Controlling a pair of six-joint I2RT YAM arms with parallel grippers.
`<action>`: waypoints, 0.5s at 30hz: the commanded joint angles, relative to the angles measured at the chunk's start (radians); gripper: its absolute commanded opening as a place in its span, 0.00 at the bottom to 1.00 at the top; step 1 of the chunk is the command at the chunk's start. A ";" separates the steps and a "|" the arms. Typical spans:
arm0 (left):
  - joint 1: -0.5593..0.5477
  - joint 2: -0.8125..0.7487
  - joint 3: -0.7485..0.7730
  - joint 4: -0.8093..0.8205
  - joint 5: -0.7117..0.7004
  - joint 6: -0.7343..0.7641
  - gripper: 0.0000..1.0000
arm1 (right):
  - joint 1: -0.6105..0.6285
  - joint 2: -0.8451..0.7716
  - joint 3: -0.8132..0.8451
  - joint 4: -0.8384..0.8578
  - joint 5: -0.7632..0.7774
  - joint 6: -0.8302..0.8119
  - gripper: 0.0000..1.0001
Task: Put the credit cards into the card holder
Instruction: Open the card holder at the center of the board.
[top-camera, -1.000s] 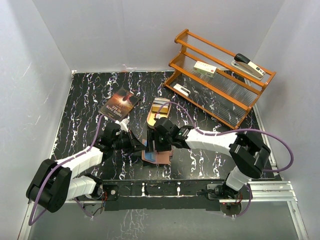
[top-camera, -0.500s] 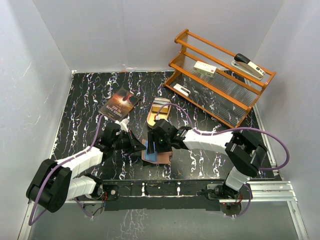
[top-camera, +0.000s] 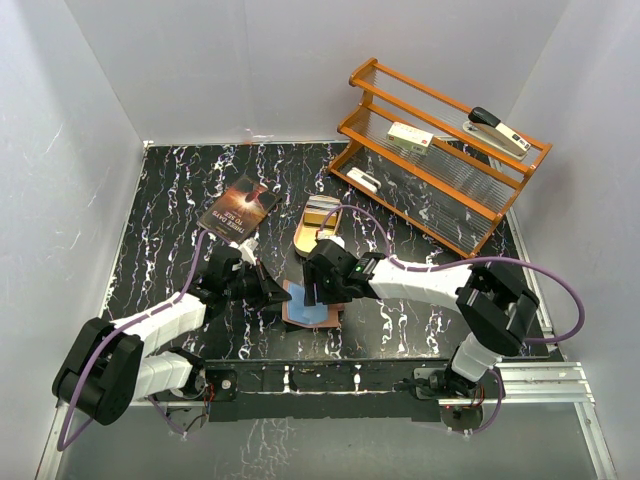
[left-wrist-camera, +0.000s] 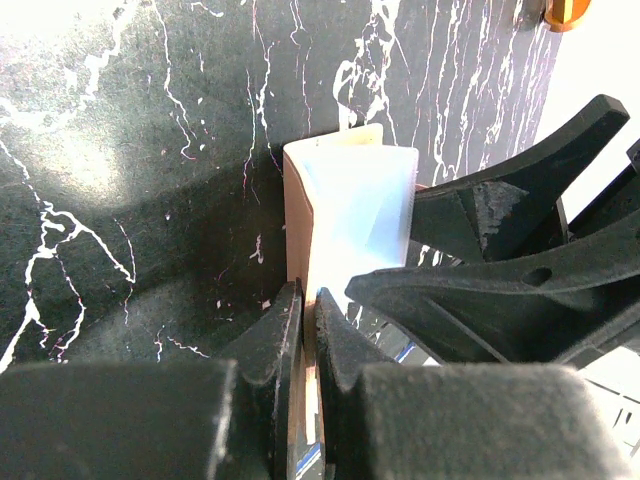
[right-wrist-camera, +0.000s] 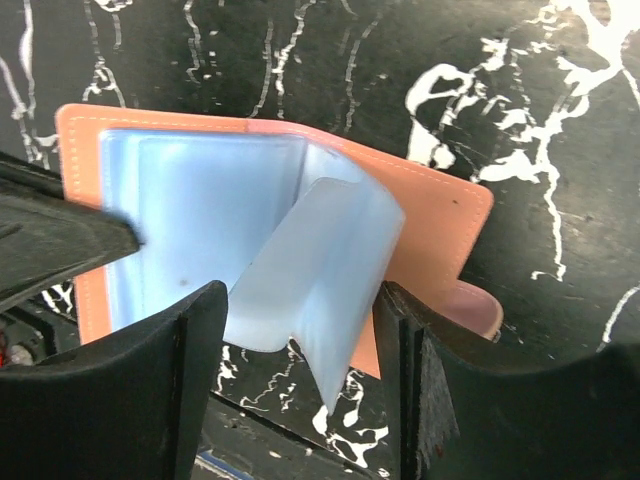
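Black marbled table (top-camera: 170, 200), wooden rack (top-camera: 400, 205) back right, book (top-camera: 238, 208) back left, tin (top-camera: 300, 240) mid-table with cards (top-camera: 320, 212) inside, holder (top-camera: 312, 308) lying open near the front edge, left gripper (left-wrist-camera: 308, 310) clenched on its left cover, right gripper (top-camera: 318, 292) spread wide astride a raised clear sleeve (right-wrist-camera: 310, 270).

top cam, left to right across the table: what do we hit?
book → left gripper → card holder → white box → stapler. Skipped the tin: it sits in line with the card holder.
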 joint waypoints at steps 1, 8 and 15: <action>-0.002 -0.015 0.021 -0.013 0.006 0.009 0.00 | 0.004 -0.045 0.023 -0.051 0.096 -0.018 0.57; -0.003 -0.001 0.023 -0.015 -0.003 0.009 0.15 | 0.004 -0.064 0.006 -0.057 0.105 -0.017 0.54; -0.003 0.061 0.052 -0.032 -0.008 0.042 0.39 | 0.004 -0.095 -0.030 0.000 0.084 -0.041 0.52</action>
